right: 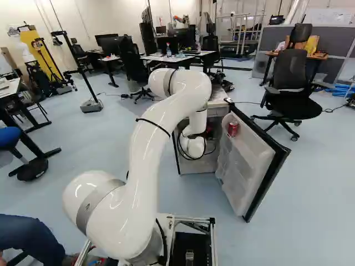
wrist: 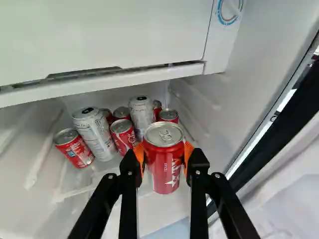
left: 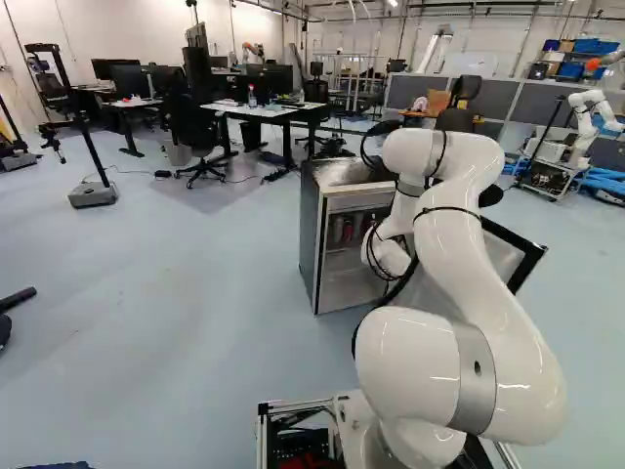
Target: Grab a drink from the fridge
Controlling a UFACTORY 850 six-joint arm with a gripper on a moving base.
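In the wrist view my gripper [wrist: 164,152] is shut on a red can [wrist: 165,172], an orange pad pressing each side. The can stands upright between the fingers, in front of the shelf's other cans. Behind it are several smaller red cans [wrist: 123,135] and two tall white cans [wrist: 94,133], one of them leaning. The open fridge [left: 311,234] stands ahead of the base, its door [right: 244,160] swung out to the right. In both base views the arm's wrist reaches into the fridge opening, and I cannot make out the fingers there.
Another red can [right: 233,128] sits in the door's upper rack. In the wrist view, a white compartment [wrist: 99,35] hangs above the cans and the fridge's side wall [wrist: 259,84] rises close beside. An office chair [right: 291,88] stands beyond the door; another robot [left: 584,127] is farther back.
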